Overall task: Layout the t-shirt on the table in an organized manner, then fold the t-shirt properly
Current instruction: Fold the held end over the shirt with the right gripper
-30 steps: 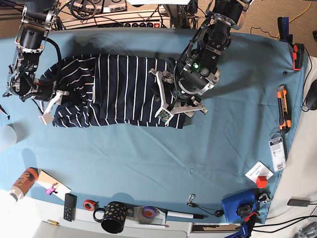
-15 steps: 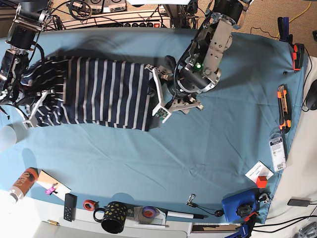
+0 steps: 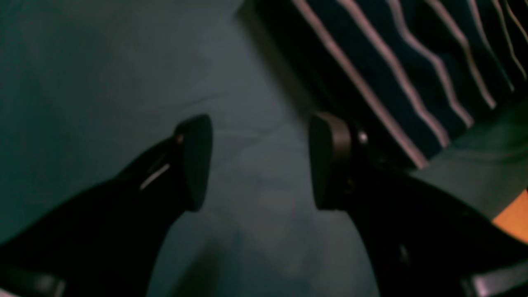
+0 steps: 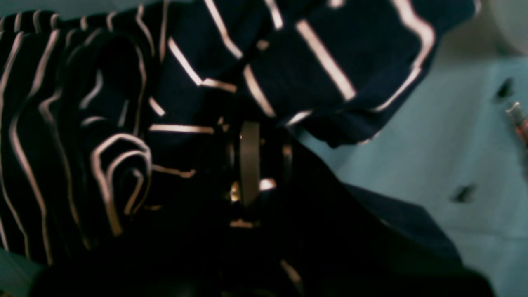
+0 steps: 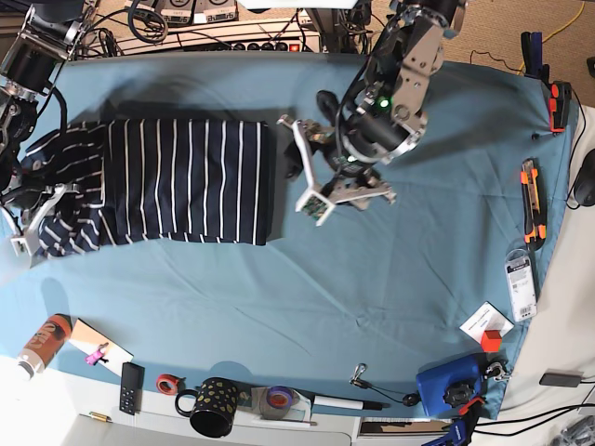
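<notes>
Striped navy t-shirt (image 5: 177,181) spread in a rough rectangle over the far left part of the teal table (image 5: 372,297), stripes running front to back, right edge fairly straight, left end bunched into folds. Left gripper (image 5: 311,177) just off the shirt's right edge, jaws spread wide over bare cloth, nothing between the pads (image 3: 198,161). Right gripper (image 4: 255,165) at the shirt's crumpled left end, jaws pressed nearly together, pinching a fold of the striped fabric.
</notes>
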